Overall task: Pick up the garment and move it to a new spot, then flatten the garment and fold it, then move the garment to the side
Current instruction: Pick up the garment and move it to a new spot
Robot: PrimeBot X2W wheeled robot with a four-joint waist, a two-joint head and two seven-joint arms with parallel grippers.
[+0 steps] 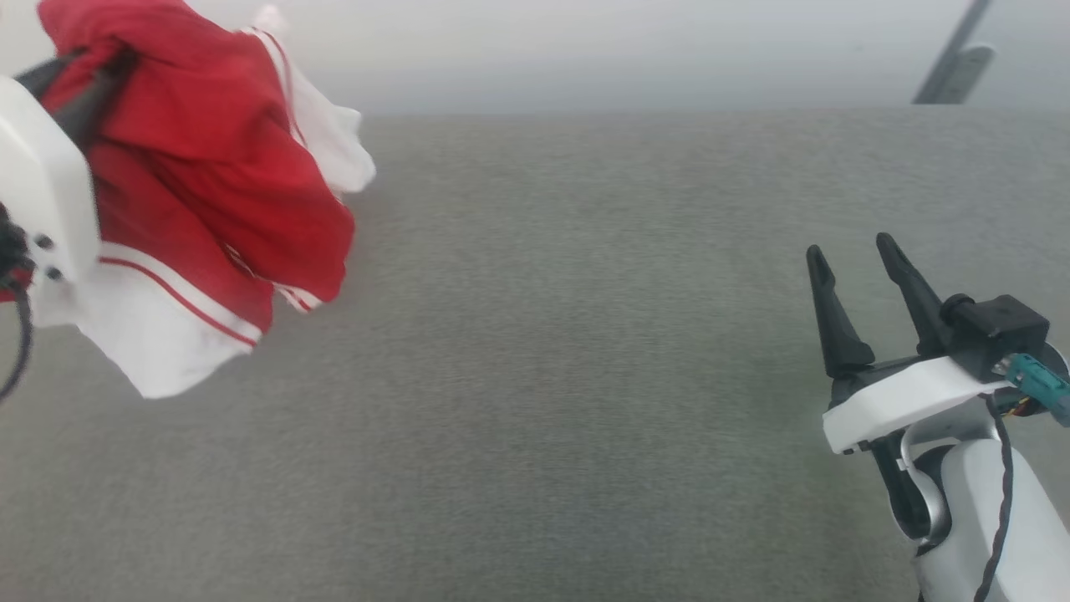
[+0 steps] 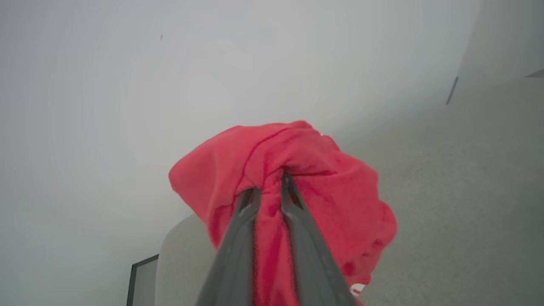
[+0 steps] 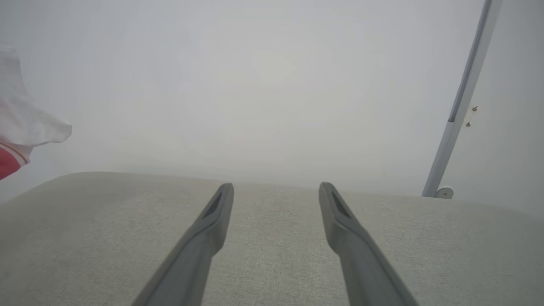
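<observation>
The left end effector is pinching the bunched garment, dangling it seemingly clear of the grey surface; the right end effector is hovering wide open, empty. Pickup is looking done; placing, flattening, folding are remaining

Cuts the garment off at the head view's top and left edges and buries the tips of the left tool in red folds in the left wrist view. Clips it to a white sleeve end and a red sliver at the right wrist view's left edge. Blurs the grey pole past the surface, cropped at the top.
</observation>
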